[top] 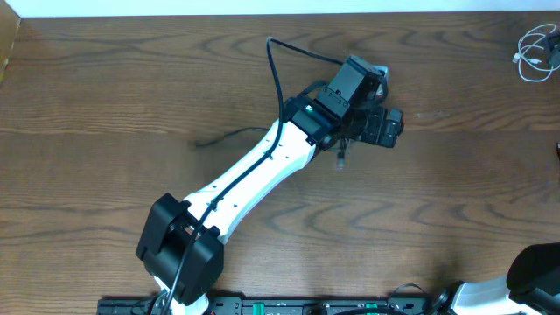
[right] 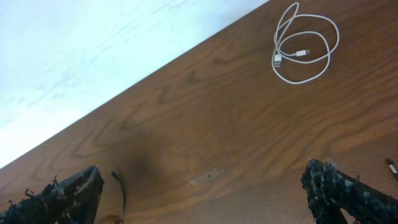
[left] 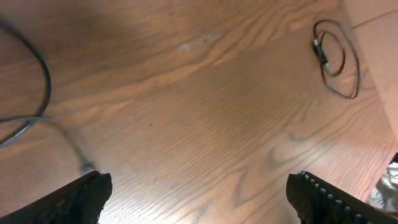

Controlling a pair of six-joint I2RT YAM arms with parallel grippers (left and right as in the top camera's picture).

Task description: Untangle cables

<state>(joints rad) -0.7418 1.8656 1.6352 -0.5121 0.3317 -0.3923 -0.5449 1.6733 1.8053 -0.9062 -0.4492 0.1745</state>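
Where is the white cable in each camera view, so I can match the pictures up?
Overhead: the white cable lies coiled at the table's top-right corner.
Left wrist: not in it; only dark cables show, one coiled, upper right.
Right wrist: upper right, coiled, near the table edge.
Shared landmark: a pale scuff in the wood, top centre in the left wrist view, low centre in the right wrist view.

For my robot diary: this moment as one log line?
left gripper: open, empty | right gripper: open, empty | black cables: one coiled, one loose | white cable: coiled, alone
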